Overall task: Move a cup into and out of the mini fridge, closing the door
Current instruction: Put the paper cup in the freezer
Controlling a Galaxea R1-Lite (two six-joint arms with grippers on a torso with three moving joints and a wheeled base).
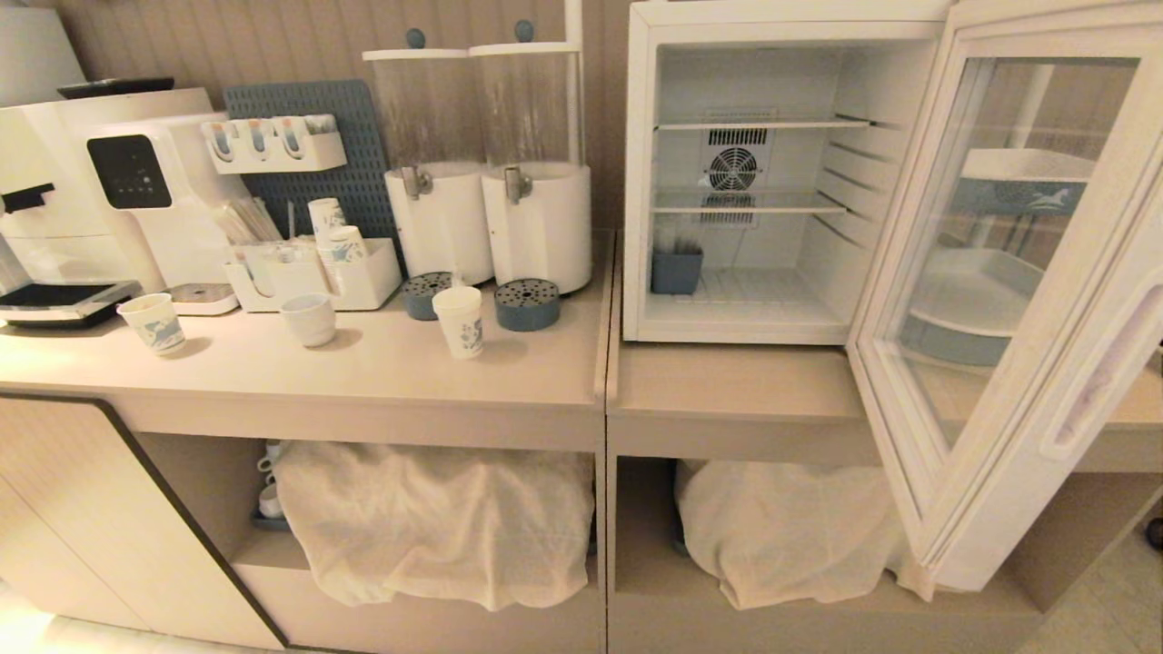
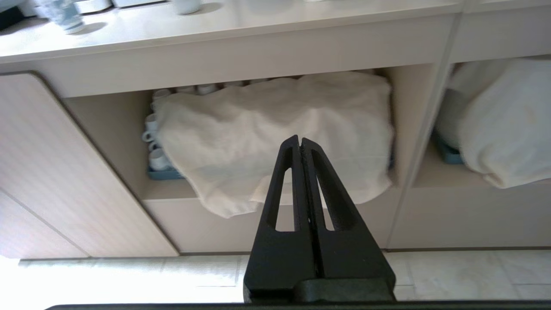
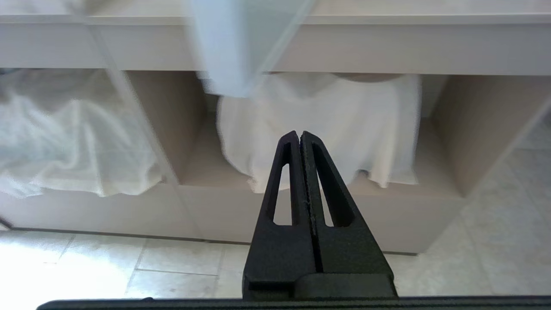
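We judge the paper cup (image 1: 458,320), at nine o'clock from the mini fridge (image 1: 745,173), light and crushable; grip mid-wall gently. Both jaws are closed, empty.

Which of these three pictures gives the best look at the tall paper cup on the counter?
The head view: the cup stands whole and upright on the counter, in front of the two drink dispensers. Neither wrist view shows it; both look lower, at the cloth-covered shelves under the counter, past shut grippers.
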